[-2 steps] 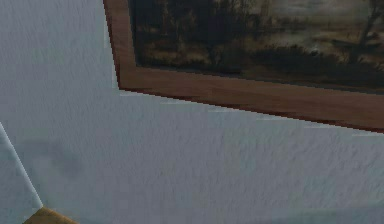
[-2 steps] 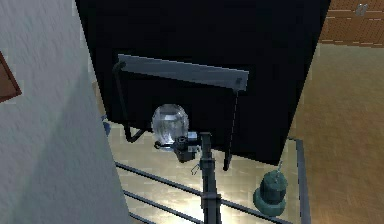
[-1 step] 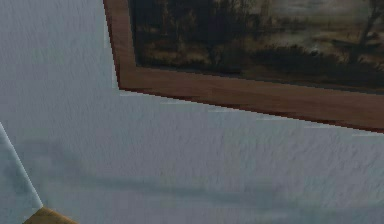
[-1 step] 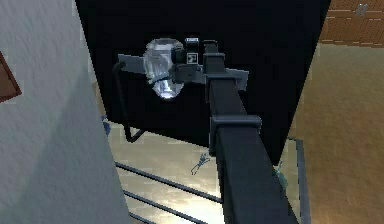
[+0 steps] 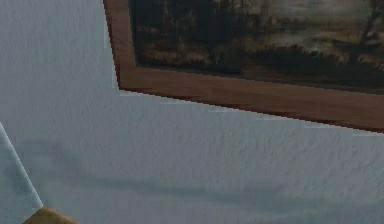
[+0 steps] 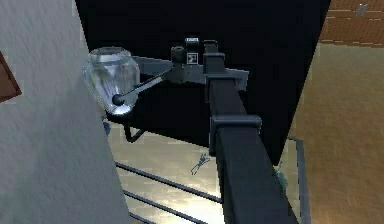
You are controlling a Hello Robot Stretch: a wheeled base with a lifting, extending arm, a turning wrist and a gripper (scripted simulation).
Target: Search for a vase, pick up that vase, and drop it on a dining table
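**Q:** Fig. a, arm side view: where is the vase?
**A:** The clear, rounded glass vase (image 6: 110, 72) hangs at the left edge of the black panel (image 6: 260, 40). It is clear of the glossy surface (image 6: 170, 195) below that panel.

**Q:** And the gripper?
**A:** The gripper (image 6: 130, 85) sits at the far end of the dark arm (image 6: 240, 150), which crosses in front of the panel. It holds the vase; the set of its fingers cannot be told.

**Q:** Anything else?
**A:** A small dark object (image 6: 203, 161) lies on the glossy surface, just below the panel. Fig. b, forward view: a wood-framed painting (image 5: 250, 30) on a pale wall (image 5: 200, 160)
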